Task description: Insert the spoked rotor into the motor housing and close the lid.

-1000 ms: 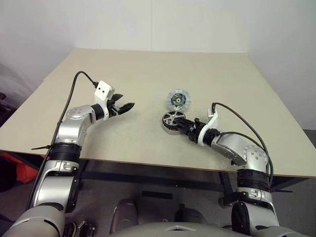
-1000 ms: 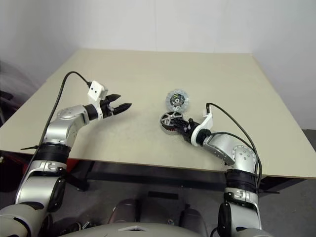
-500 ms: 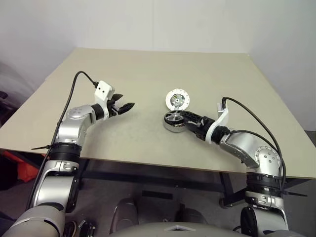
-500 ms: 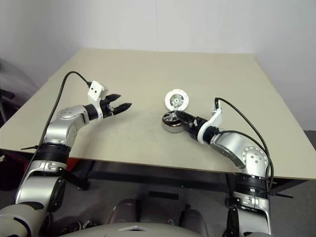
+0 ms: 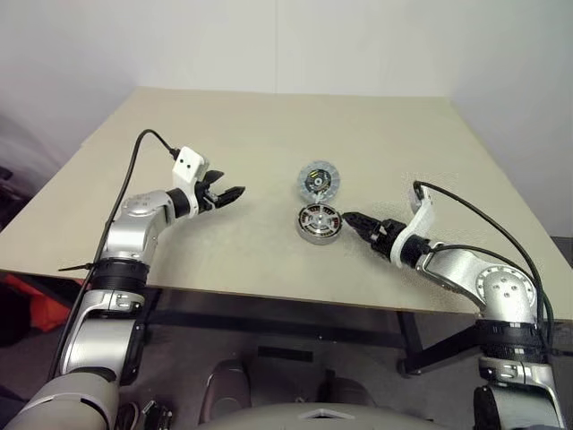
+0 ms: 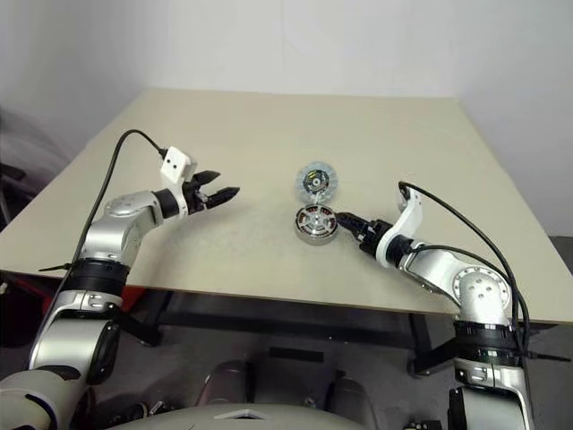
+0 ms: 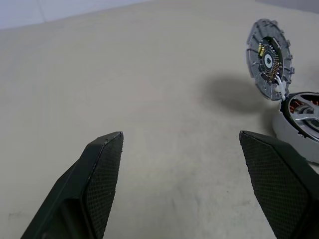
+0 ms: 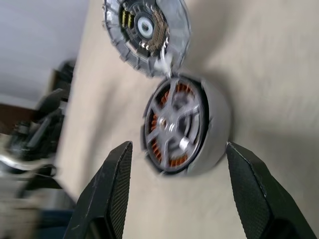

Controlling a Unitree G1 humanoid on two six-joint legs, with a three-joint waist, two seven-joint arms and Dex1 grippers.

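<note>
The spoked rotor sits inside the motor housing on the table; lid open beside it; right tool and left tool open, empty

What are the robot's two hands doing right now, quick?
Left gripper: open, holding nothing, above the table.
Right gripper: open, empty, just beside the motor housing.

beige tabletop, white wall behind, red object below table's left edge
</note>
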